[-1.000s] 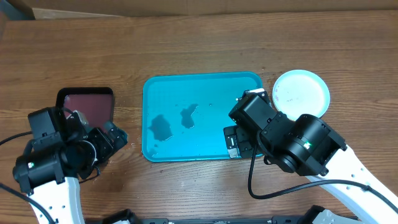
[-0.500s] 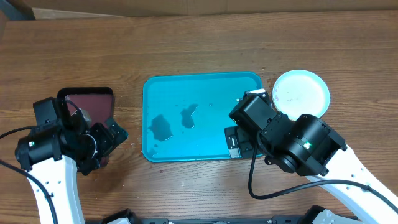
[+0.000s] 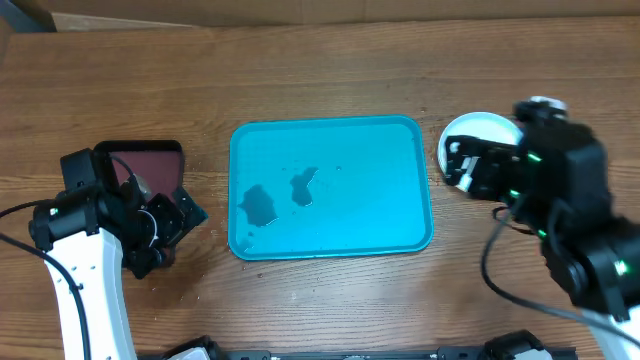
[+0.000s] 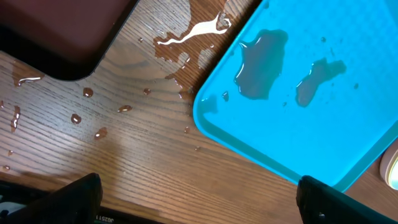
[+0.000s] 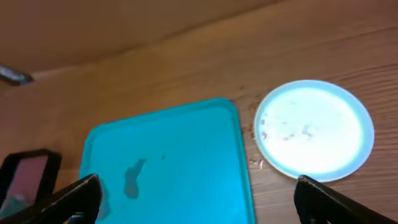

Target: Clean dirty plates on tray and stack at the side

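The turquoise tray [image 3: 330, 140] lies mid-table and holds only two water puddles [image 3: 258, 204], no plates. A pale round plate [image 3: 484, 128] with a light blue rim sits on the wood just right of the tray, also plain in the right wrist view as the plate [image 5: 314, 127] with faint specks. Whether others lie under it I cannot tell. My right gripper [image 3: 462, 165] hovers high over the plate's left edge, open and empty [image 5: 199, 208]. Left of the tray, my left gripper [image 3: 188, 212] hangs open over bare wet wood [image 4: 199, 208].
A smaller dark maroon tray [image 3: 140, 165] sits at the far left, partly under my left arm. Water drops and a streak [image 4: 193, 31] lie on the wood between it and the turquoise tray [image 4: 323, 118]. A cardboard edge [image 3: 150, 20] runs along the back.
My right arm has lifted off the tray's front right corner and swung right, over the plate. The left arm has sunk slightly and turned a little.
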Robot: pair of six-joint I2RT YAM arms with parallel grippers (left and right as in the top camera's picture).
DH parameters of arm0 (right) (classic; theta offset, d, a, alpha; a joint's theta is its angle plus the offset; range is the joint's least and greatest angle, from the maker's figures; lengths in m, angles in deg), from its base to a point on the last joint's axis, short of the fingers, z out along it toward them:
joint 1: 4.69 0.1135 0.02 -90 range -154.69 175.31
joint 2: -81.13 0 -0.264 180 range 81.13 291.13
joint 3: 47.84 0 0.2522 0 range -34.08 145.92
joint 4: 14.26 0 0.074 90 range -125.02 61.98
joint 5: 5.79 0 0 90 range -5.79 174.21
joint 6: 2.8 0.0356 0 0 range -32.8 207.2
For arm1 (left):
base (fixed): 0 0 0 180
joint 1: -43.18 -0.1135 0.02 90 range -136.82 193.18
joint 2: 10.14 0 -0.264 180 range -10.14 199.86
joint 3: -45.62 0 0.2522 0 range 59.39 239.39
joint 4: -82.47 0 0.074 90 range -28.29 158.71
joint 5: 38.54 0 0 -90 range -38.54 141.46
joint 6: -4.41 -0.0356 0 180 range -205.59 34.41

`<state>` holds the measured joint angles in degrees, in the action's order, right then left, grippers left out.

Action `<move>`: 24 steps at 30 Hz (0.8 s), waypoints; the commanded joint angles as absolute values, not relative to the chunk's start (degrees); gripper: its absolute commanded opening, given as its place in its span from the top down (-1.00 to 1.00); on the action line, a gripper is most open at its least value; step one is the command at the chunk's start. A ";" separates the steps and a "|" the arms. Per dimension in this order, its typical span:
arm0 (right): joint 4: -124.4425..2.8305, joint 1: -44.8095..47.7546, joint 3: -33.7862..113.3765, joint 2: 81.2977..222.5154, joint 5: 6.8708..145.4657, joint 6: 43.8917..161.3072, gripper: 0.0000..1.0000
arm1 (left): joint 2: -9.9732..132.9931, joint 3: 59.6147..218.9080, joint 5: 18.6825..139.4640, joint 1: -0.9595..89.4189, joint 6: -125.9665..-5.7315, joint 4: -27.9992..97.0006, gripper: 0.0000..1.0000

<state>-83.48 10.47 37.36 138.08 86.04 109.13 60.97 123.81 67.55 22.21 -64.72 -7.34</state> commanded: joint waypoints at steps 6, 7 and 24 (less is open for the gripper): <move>-60.45 -1.55 5.71 112.44 73.58 105.42 -1.00 | 61.76 123.66 67.80 22.58 -64.33 -7.30 -0.99; -58.43 -1.90 2.78 109.67 73.56 105.44 -1.00 | 61.76 123.66 67.80 22.58 -64.33 -7.30 -1.00; -23.75 -2.17 -30.11 83.55 74.58 104.76 -1.00 | 61.76 123.66 67.80 22.58 -64.33 -7.30 -1.00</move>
<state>-26.28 -1.99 -27.25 86.30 74.39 105.44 61.41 123.59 67.55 22.21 -64.72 -7.34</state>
